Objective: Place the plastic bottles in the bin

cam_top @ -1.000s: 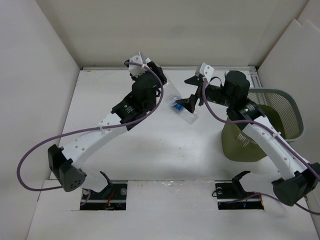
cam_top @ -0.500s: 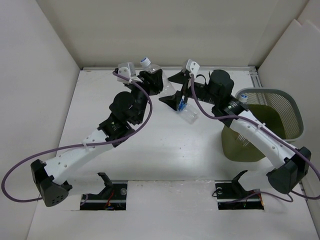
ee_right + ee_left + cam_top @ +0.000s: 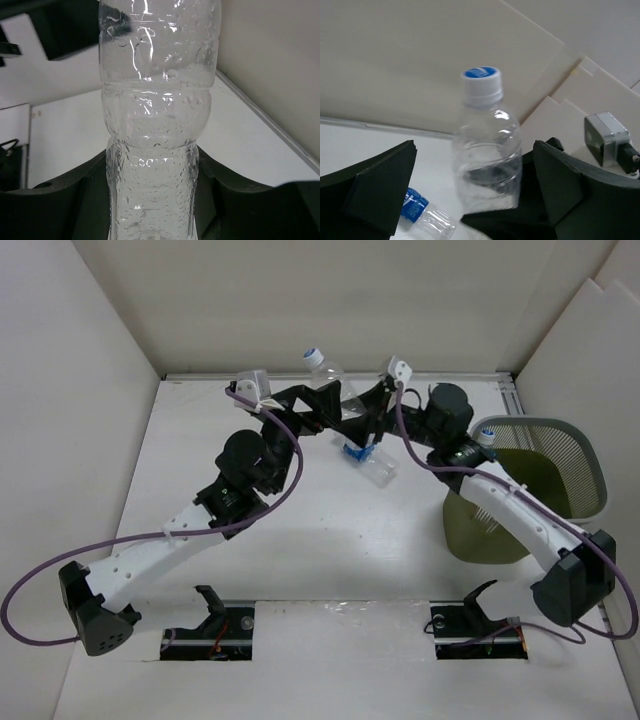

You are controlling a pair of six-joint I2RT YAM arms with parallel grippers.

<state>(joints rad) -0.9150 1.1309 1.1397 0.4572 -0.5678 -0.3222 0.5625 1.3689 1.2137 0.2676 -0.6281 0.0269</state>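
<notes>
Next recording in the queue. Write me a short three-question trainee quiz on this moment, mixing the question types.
1. True or false: the left tool is clamped shut on the upright bottle.
2. Fill in: the bin stands on the ___ arm's side.
3. The blue-labelled bottle is: A) inside the bin, B) lying on the table, C) held in the left tool.

Key: 1 false, its fingers stand wide apart around the bottle; 2 right; 3 B.
</notes>
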